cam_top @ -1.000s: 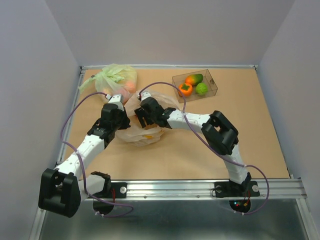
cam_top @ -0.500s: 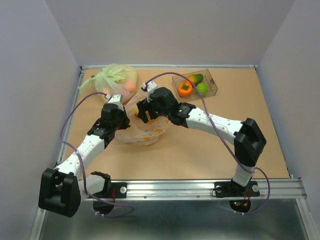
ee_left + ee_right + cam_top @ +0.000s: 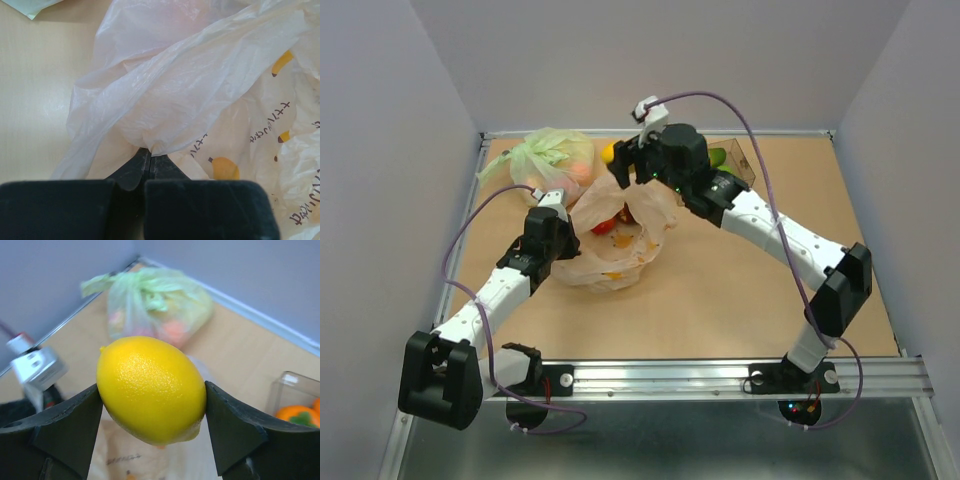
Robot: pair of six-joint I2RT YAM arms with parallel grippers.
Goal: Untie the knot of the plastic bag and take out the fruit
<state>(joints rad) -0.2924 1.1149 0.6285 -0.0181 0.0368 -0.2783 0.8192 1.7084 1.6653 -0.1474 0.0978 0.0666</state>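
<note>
The pale peach plastic bag lies open at mid-table; I see no knot in it. A red-orange fruit shows in its mouth. My left gripper is shut on the bag's left edge; in the left wrist view the shut tips pinch a fold of the film. My right gripper is raised above the far side of the bag, shut on a yellow lemon. The lemon fills the right wrist view between the gripper fingers.
A light-green bag with pinkish fruits sits at the far left, also in the right wrist view. A clear box with fruit stands far right, partly behind my right arm; its corner holds an orange fruit.
My right gripper came up out of the peach bag with the lemon and moved up and toward the far side. The bag's mouth now gapes wider. The left gripper stayed put.
</note>
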